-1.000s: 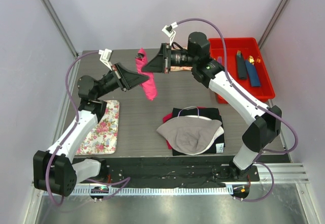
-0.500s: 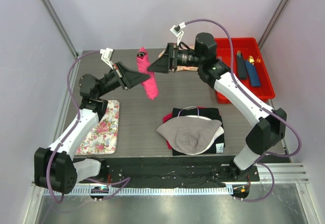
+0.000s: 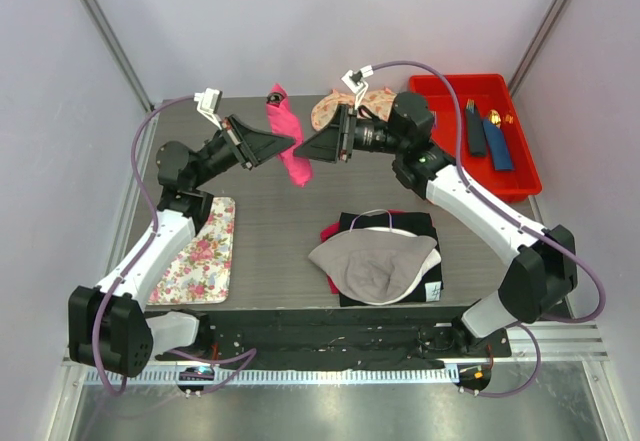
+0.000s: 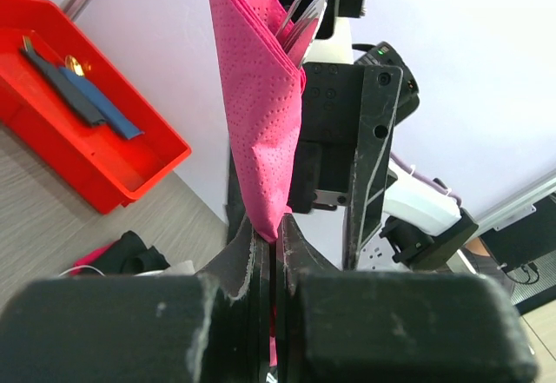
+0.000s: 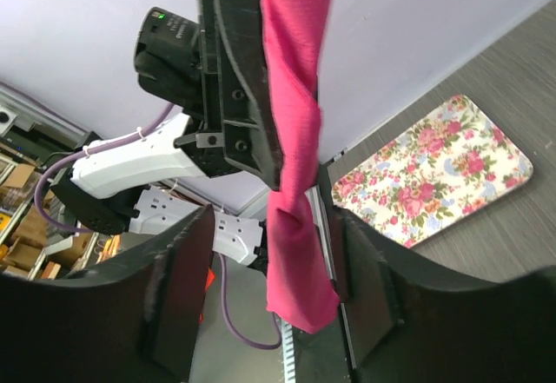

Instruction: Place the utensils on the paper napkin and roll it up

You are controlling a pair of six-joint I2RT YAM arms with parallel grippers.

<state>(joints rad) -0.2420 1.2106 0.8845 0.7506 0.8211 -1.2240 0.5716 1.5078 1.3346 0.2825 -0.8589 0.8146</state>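
The pink paper napkin (image 3: 287, 141) is rolled into a tube and held up in the air over the back of the table. My left gripper (image 3: 291, 142) is shut on its lower part (image 4: 261, 140). The silver utensils (image 4: 300, 16) poke their tips out of the roll's top end. My right gripper (image 3: 303, 149) faces it from the right and stands open. In the right wrist view the roll's end (image 5: 300, 270) hangs between the two spread fingers (image 5: 178, 296) without being pinched.
A red tray (image 3: 460, 79) at the back right holds dark and blue napkin rolls (image 3: 497, 146). A floral mat (image 3: 200, 251) lies at the left. A pile of dark cloth with a grey cap (image 3: 380, 261) sits near the front. A floral cloth (image 3: 328, 111) lies behind the right gripper.
The right gripper has opened and let go of the napkin roll, drawing back a little to the right. The left gripper keeps the roll and has lifted it slightly.
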